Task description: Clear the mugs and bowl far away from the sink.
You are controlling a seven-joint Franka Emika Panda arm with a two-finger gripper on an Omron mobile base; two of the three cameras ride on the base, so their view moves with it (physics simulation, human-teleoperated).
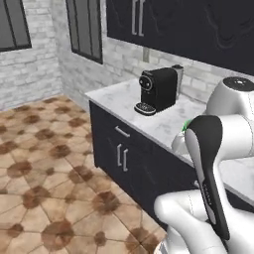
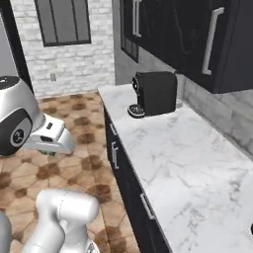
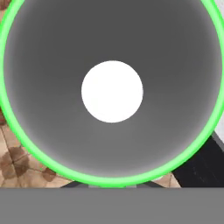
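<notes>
Mugs: you have one green mug (image 3: pixel 112 94), seen from straight above its grey inside, and a sliver of green (image 1: pixel 185 125) shows past the arm.
Coffee machines: you can count one, black (image 1: pixel 157 91), near the far end of the worktop (image 2: pixel 183 163).
Windows: you see two dark ones (image 1: pixel 85 29) on the brick walls.
Drawer and door handles below the worktop: you can count four (image 1: pixel 121 131) on the dark fronts.
Upper cabinet handles: you get three (image 2: pixel 211 42) in the right base view.
</notes>
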